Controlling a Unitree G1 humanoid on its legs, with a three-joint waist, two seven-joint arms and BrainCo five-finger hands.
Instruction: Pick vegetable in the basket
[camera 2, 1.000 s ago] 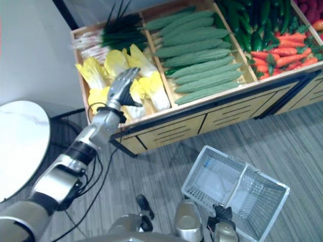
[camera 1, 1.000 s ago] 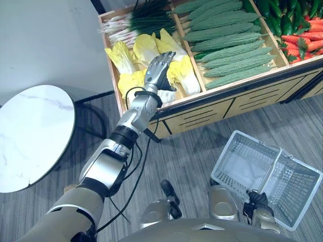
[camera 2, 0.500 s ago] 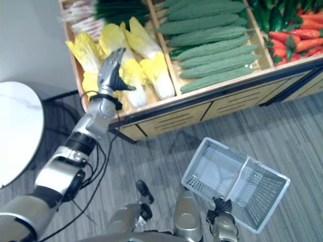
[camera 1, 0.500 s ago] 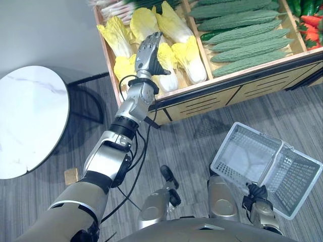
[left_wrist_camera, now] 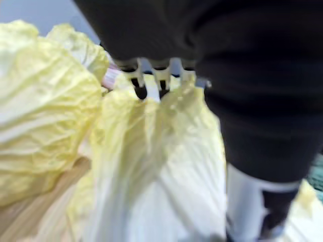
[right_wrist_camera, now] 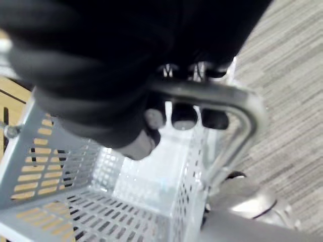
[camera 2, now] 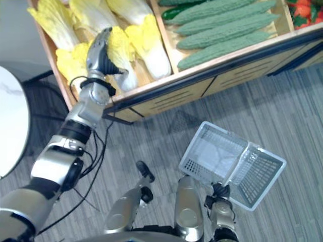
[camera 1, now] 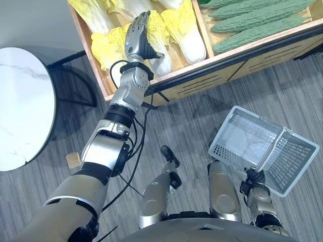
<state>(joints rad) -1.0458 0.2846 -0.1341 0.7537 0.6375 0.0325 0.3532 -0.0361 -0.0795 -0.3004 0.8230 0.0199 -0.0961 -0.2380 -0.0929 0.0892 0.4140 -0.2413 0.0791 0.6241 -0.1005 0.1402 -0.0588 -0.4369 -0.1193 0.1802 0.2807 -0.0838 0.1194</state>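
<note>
Left eye view — left hand point(camera 1: 137, 36) flat, fingers straight, over a napa cabbage point(left_wrist_camera: 151, 166) in the far-left bin point(camera 1: 227, 57), gripping nothing. Right hand point(right_wrist_camera: 184, 117) curled round the handle point(right_wrist_camera: 222, 96) of the basket point(camera 1: 218, 150), near right. Risk — a shallow close grabs only loose leaves, so the cabbage slips.

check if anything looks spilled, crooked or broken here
Nothing looks spilled or damaged. The empty basket hangs tilted, but only because the right hand holds its handle. Cabbages and green gourds lie tidy in separate compartments of the wooden stand; the open left hand is at one cabbage.
</note>
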